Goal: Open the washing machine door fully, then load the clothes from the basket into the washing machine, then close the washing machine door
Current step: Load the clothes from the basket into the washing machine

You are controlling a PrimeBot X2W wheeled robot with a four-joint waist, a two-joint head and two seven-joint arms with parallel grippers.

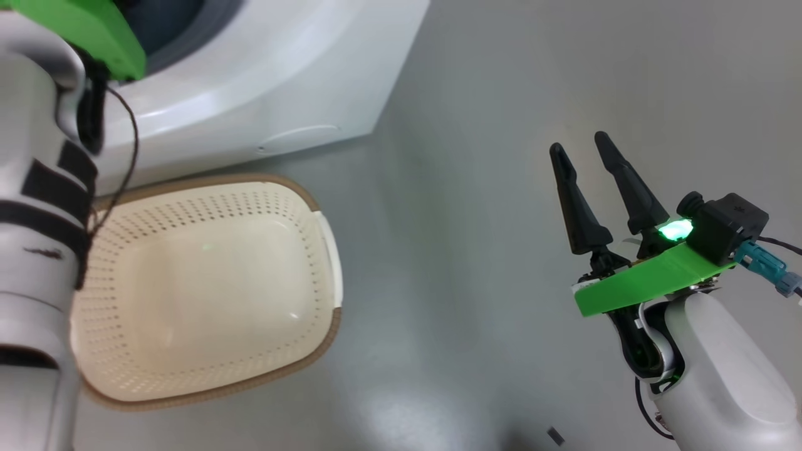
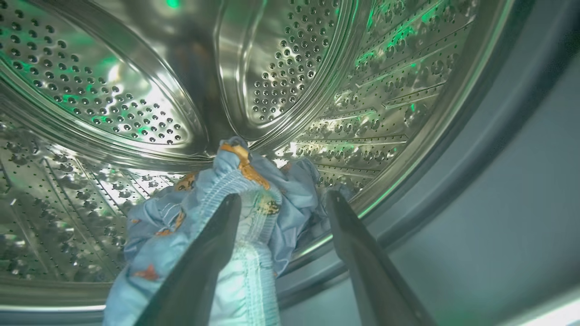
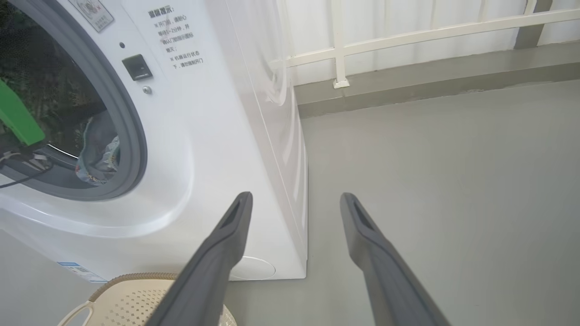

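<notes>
The white washing machine point(image 1: 263, 75) stands at the upper left with its mouth open; the washing machine door is out of view. My left arm point(image 1: 37, 188) reaches into that mouth. Inside the steel drum point(image 2: 113, 99), my left gripper point(image 2: 283, 197) is open. Blue clothes with orange print point(image 2: 253, 181) lie behind its left finger and between the two fingers. The same clothes point(image 3: 97, 149) show just behind the grey gasket point(image 3: 136, 136). In front of the machine the cream basket point(image 1: 207, 294) sits on the floor with nothing in it. My right gripper point(image 1: 580, 144) hangs open over bare floor, right of the machine.
Grey floor point(image 1: 489, 250) stretches to the right of the machine and basket. A white railing point(image 3: 408, 36) and a low grey kerb point(image 3: 430, 86) run along the back wall. The basket's rim point(image 3: 131, 276) lies well to the left of the right gripper.
</notes>
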